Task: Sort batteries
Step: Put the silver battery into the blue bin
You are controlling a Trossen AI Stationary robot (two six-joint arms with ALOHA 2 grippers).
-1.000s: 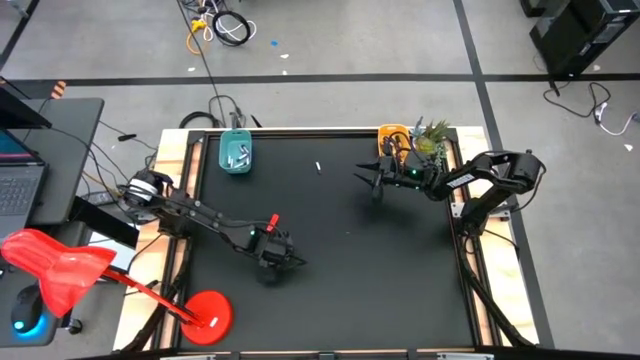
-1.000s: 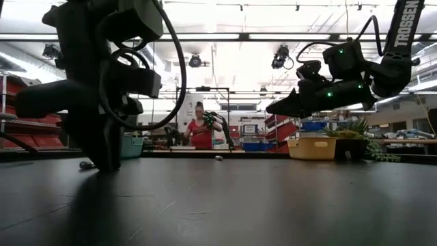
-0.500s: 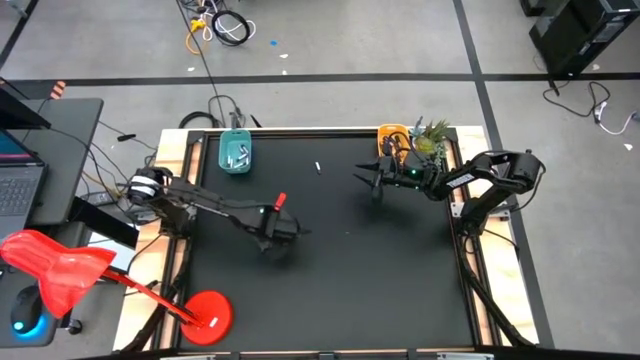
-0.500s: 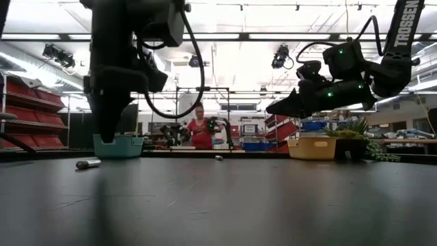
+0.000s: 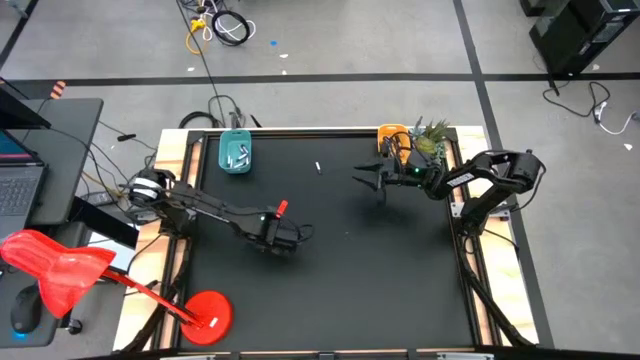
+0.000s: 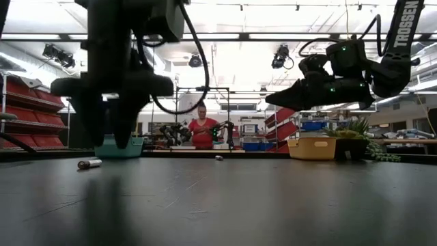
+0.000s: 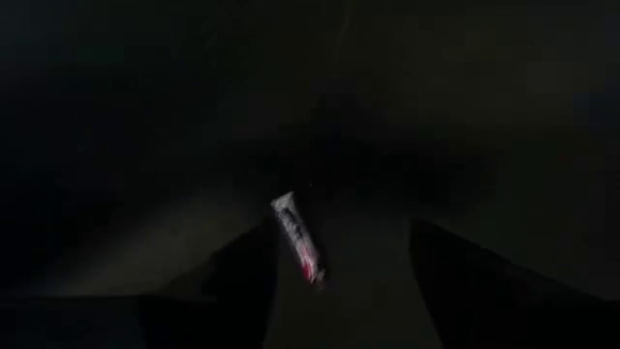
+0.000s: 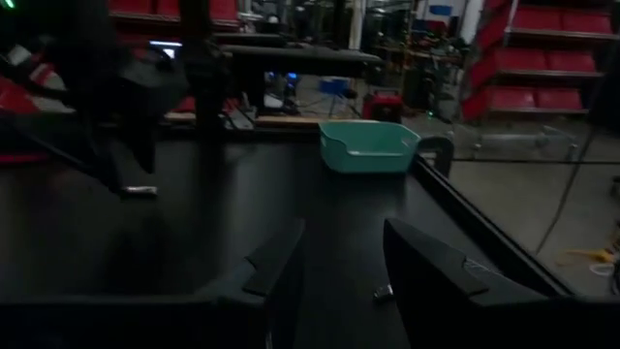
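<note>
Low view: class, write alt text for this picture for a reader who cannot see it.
Seen level across a dark table, the left gripper hangs open just above the surface, with a small battery lying on the table beside it. The right gripper hovers higher. Behind stand a teal tray, a yellow tray and a person.

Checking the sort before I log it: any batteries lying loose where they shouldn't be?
Yes. One battery lies on the bare table below the left end effector, and another lies alone near the far edge, outside the teal tray.
</note>
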